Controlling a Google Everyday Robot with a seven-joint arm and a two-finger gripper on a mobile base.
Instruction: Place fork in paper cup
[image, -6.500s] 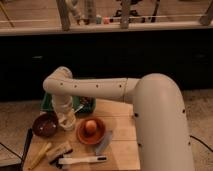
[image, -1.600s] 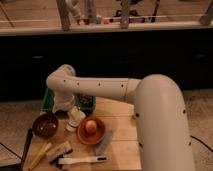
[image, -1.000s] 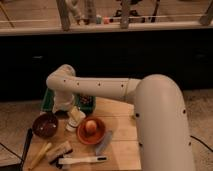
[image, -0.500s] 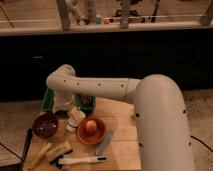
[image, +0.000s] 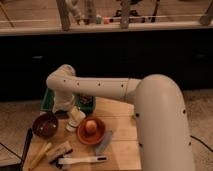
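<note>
The small white paper cup (image: 73, 122) stands on the wooden table between the dark brown bowl (image: 45, 125) and the orange dish (image: 91, 131). My gripper (image: 70, 111) hangs from the white arm just above the cup's rim, open, with nothing gripped that I can see. A pale piece sticks up at the cup's mouth right under the gripper. I cannot tell whether that piece is the fork or part of a finger. No other utensil on the table reads clearly as the fork.
The orange dish holds a round orange item. A grey flat utensil (image: 104, 142), a white-handled tool (image: 82, 160), a brush (image: 60, 150), yellow sticks (image: 39, 156) and a black utensil (image: 26, 147) lie along the front. A green tray (image: 50, 100) sits behind the arm.
Compared with several seconds ago, the gripper has stayed at about the same height. Over the last second nothing has visibly moved.
</note>
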